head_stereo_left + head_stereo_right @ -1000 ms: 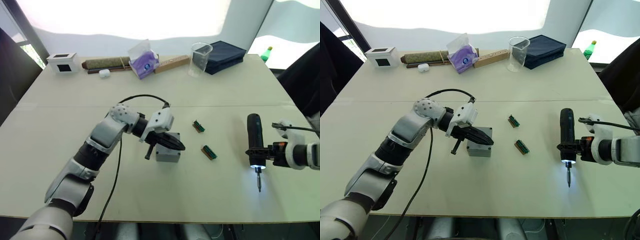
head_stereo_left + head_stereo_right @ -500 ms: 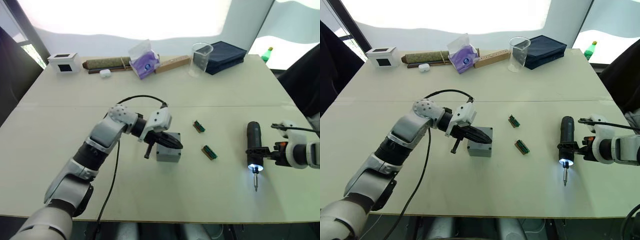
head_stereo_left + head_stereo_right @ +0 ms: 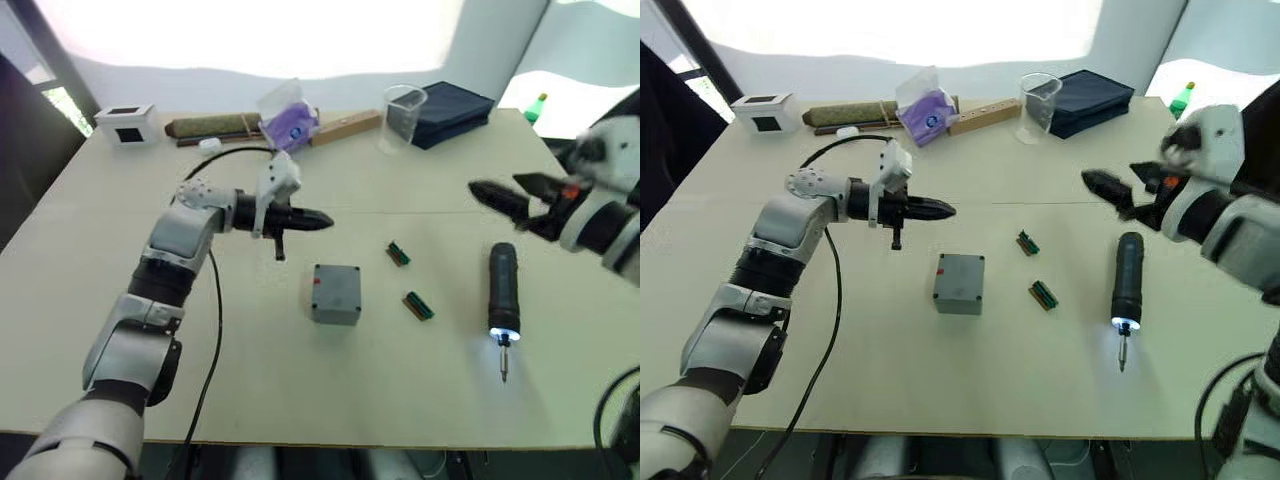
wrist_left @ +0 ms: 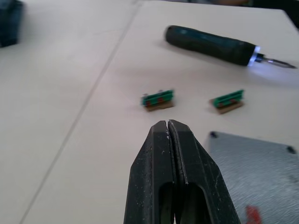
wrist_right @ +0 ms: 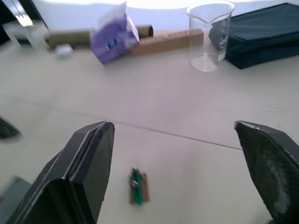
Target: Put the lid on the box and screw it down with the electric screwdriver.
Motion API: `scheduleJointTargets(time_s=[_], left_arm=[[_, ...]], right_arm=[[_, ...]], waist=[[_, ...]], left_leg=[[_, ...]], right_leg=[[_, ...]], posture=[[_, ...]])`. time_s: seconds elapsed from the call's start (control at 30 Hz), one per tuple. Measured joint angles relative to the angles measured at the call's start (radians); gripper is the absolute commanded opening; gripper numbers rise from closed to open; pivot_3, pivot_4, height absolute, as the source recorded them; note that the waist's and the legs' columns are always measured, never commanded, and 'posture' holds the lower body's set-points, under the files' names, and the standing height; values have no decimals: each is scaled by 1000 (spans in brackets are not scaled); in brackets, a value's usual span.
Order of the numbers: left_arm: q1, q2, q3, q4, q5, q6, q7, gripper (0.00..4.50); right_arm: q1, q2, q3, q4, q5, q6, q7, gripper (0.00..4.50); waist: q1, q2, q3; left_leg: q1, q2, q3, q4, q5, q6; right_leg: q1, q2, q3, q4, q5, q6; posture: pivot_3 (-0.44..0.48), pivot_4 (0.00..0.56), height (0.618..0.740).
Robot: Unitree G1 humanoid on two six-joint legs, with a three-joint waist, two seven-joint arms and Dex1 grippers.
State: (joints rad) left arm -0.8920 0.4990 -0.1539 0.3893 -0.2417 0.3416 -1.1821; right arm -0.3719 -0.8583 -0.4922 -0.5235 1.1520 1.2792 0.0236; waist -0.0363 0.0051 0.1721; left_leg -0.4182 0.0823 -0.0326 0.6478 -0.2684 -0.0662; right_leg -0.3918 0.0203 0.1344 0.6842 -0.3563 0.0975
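box (image 3: 960,283) lidded, mid-table | electric screwdriver (image 3: 1126,292) lying free | right end effector (image 3: 1120,186) probably open

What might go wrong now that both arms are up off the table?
The electric screwdriver lies loose on the table with its tip light on; being round, it might roll. The open right gripper hovers above it and must regrasp. The box stands unheld, so pressing a screw could shove it.

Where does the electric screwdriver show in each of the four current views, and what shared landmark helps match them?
Left eye view: electric screwdriver lying on the table, right of the box, lit tip toward the robot.
Right eye view: same spot, right of the box.
Left wrist view: beyond the shut left gripper, past the strips.
Right wrist view: I cannot find it.
Shared landmark: the two green-brown strips between box and screwdriver.
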Motion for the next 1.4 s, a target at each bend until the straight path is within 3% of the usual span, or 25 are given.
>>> scheduleJointTargets(time_s=[0.1, 0.3, 0.63, 0.8, 1.07, 1.3, 1.4], left_arm=[[90, 15, -5, -6, 16, 5, 8, 0], [178, 68, -30, -147, -12, 138, -61, 0], [238, 69, -109, -208, 31, 121, -71, 0], [219, 10, -133, -189, 43, 101, -53, 0], [116, -71, -149, -20, 104, -21, -35, 0], [83, -30, -152, 71, 147, -90, -59, 0], [110, 3, -150, 36, 143, -64, -93, 0]], right_arm=[[113, 100, 46, -68, 53, -62, 100, 4406], [286, 15, 328, -266, -162, -225, 311, 4406], [258, 79, 618, -149, -457, -401, 433, 4406], [246, 148, 668, -109, -510, -424, 442, 4406], [266, 178, 674, -127, -503, -399, 482, 4406], [291, 151, 614, -175, -526, -404, 474, 4406], [290, 127, 590, -174, -550, -422, 488, 4406]], waist=[[0, 0, 0], [-1, 0, 0], [-6, -1, 1], [2, -1, 1], [-3, -2, 1], [-6, -2, 1], [-6, -2, 1]], left_leg=[[-6, 0, 2, 1, 1, -2], [-4, 0, -2, 2, 5, -9], [3, 0, -2, 2, 4, -6], [3, 0, -2, 2, 6, -10], [3, 0, -2, 1, 6, -10], [3, 0, -2, 1, 5, -10], [3, 0, -2, 1, 6, -10]], right_leg=[[-5, -1, 0, 1, 0, 0], [-3, -1, -3, 4, 0, 0], [3, 0, -2, 4, 0, 0], [3, 0, -2, 4, 0, 1], [3, 0, -3, 4, 0, 1], [3, 0, -2, 5, 0, 0], [3, 0, -2, 4, 0, 1]], posture=[[0, 150, 740], [0, 150, 740], [0, 150, 740], [0, 150, 740], [0, 150, 740], [0, 150, 740], [0, 150, 740]])
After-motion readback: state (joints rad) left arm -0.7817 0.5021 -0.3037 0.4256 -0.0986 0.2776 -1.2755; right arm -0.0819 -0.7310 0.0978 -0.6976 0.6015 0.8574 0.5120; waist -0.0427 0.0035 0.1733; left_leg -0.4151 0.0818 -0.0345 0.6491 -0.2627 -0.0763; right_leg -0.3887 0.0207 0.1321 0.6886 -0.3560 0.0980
